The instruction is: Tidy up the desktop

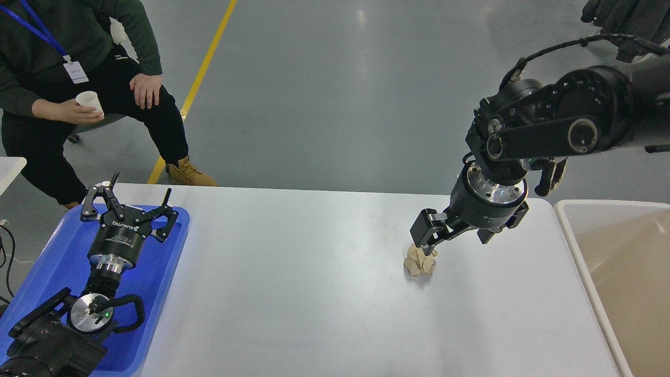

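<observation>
a: nearest, the left gripper (127,205) hangs over the blue tray (157,293), fingers spread, holding nothing.

b: and on the desktop (293,293)?

a: mid-table, the right gripper (425,246) is open above the paper wad (420,262), which touches the surface. the grip looks shallow; it could drop short of the bin (617,272). beyond, a seated man (78,78).

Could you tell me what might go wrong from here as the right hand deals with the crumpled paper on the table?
1. The right hand is still open above the crumpled paper; a shallow pinch could let it slip or drop short of the beige bin.
2. The paper lies on the table, so pressing lower could scrape the fingertips on it.
3. A seated person is near the far left corner, close to the open left hand.
</observation>
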Available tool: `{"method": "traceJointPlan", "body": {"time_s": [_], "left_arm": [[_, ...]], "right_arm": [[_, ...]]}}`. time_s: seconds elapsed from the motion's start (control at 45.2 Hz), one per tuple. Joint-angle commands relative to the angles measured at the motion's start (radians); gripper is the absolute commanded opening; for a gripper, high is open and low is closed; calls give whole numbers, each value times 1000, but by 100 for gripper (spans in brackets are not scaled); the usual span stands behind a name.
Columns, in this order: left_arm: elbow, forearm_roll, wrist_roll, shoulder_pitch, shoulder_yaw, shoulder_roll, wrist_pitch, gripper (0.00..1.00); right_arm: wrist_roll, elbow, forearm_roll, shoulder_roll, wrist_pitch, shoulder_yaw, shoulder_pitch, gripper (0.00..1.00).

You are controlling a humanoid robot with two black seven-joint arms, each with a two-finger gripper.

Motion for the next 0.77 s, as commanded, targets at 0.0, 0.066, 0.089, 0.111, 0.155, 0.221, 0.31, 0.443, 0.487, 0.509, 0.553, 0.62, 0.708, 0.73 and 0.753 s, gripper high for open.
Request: {"method": "traceJointPlan", "body": {"time_s": [0.0,0.066,0.089,0.111,0.155,0.221,0.31,0.443,0.487,0.509,0.553,0.62,0.708,0.73,0.753], "left_arm": [[0,0,0,0,0,0,0,99],[0,0,0,0,0,0,0,99],[0,0,0,0,-2,0,0,99],[0,0,0,0,-2,0,0,99],[0,0,0,0,-3,0,0,99],[0,0,0,2,-5,0,0,99],[0,0,0,2,-5,0,0,99],[0,0,0,2,-6,0,0,99],[0,0,0,2,-8,0,0,99],[0,0,0,2,-8,0,0,99],[0,0,0,2,-8,0,0,99],[0,-2,0,2,-8,0,0,99],[0,0,0,0,-8,0,0,99],[0,0,0,2,-8,0,0,99],[0,0,0,2,-8,0,0,99]], "right_arm": [[-1,-1,17,-34,91,-38,54,100],[-1,-1,17,-43,112,-58,86,100],[-1,-1,17,-46,120,-64,97,100],[-1,-1,17,-51,127,-69,106,100],[-1,-2,17,-58,140,-72,115,100],[-1,-1,17,-63,149,-72,125,100],[-4,-1,17,-60,151,-74,137,100],[-9,-2,17,-57,151,-74,149,100],[-9,-2,16,-55,151,-75,152,100],[-9,-2,16,-55,151,-75,152,100],[-9,-2,16,-54,151,-75,152,100],[-9,-4,9,-54,151,-75,152,100],[-9,-6,5,-49,152,-78,152,100],[-9,-7,5,-49,151,-78,152,100],[-9,-7,5,-48,152,-80,152,100]]}}
